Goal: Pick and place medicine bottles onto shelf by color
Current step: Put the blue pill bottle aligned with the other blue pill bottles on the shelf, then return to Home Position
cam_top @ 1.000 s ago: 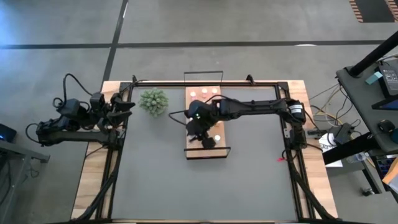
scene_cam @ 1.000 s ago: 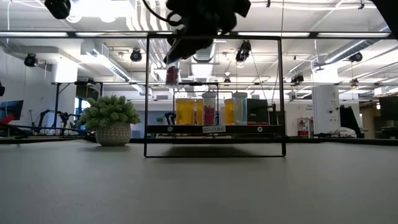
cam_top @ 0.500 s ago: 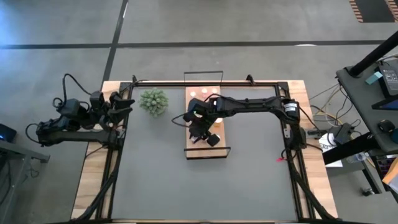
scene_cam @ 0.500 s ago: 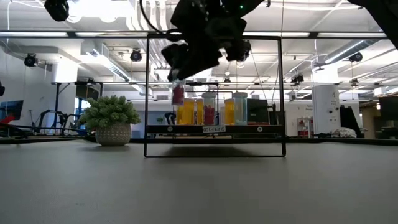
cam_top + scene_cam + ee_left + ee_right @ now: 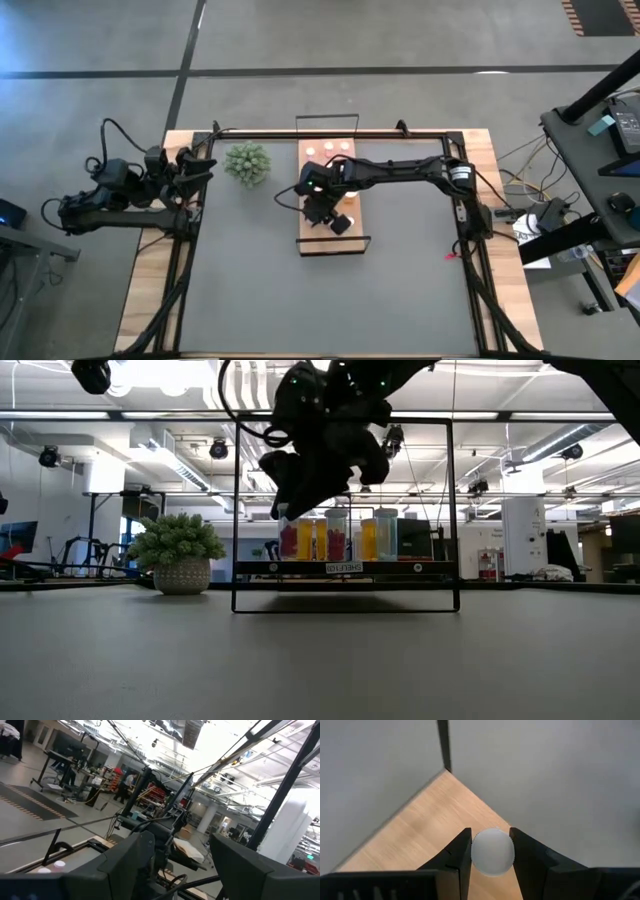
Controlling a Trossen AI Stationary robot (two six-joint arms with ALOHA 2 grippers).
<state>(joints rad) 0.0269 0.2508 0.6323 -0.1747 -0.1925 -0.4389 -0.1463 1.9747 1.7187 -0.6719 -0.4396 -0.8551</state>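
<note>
Right arm stretched across the worktop, wrist bent down, its hand [image 5: 322,205] clamped tight — left arm folded at the left edge, hand [image 5: 207,168] spread.

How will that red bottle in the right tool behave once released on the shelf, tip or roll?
The red bottle looks tall and narrow, so it may tip. Its round white cap suggests it would roll if toppled. The right tool pinches only the cap; the light-wood shelf looks flat.

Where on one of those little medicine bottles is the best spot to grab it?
Probably by the round white cap, coming straight down from above. The bottles stand upright and close together on the shelf, so the sides are crowded. The right gripper holds the red bottle just that way, one finger on each side of its cap.
</note>
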